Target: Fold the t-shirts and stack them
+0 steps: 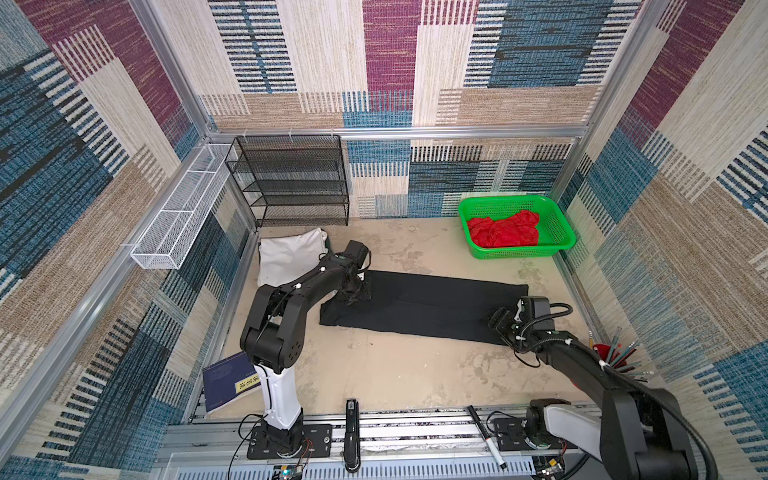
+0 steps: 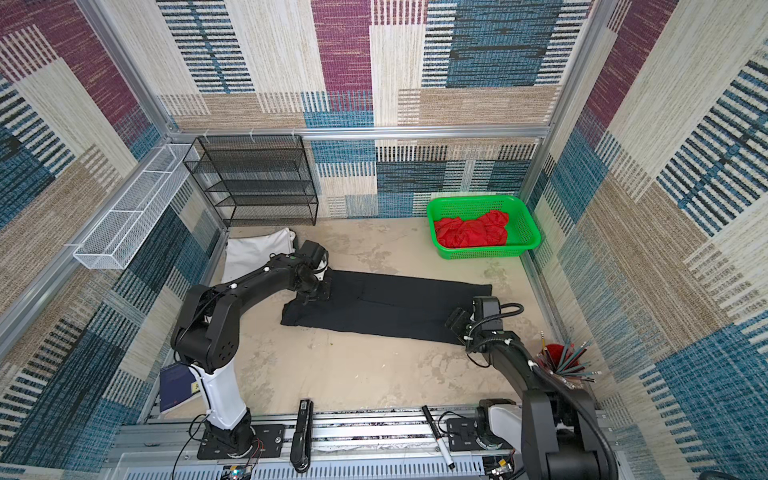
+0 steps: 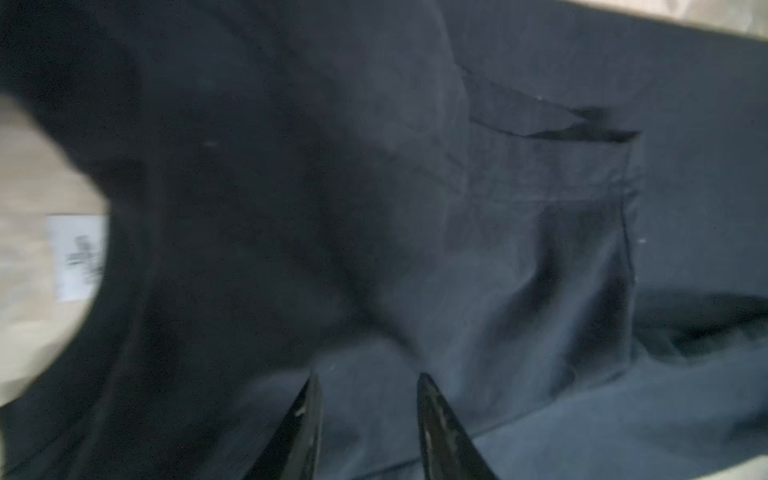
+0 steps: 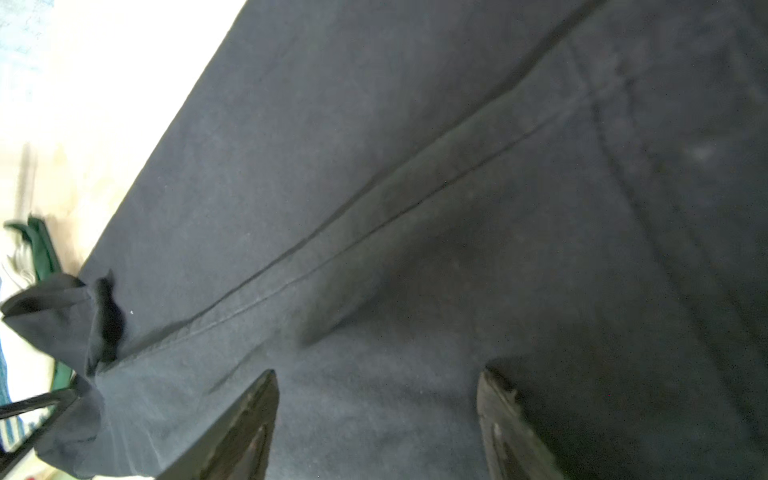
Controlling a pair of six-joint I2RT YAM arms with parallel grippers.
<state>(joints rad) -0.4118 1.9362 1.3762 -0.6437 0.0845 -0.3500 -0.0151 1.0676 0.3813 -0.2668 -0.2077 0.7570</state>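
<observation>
One black t-shirt (image 1: 424,307) lies as a long folded strip across the middle of the table (image 1: 395,374); limp and light, it will likely sag open unless pinched through every layer at the end corners. Both claws hang low over it, empty: left gripper (image 3: 368,386) part-open near the collar, right gripper (image 4: 378,378) spread wide at the hem end.

A black mesh rack (image 1: 291,178) stands at the back wall, a white wire tray (image 1: 183,208) hangs on the left wall, and a green basket (image 1: 505,200) sits far right. Near the front edge lie a blue book (image 1: 226,382), a stapler (image 1: 352,436) and a marker (image 1: 486,436); a cup of pencils (image 1: 602,350) stands at the right.
</observation>
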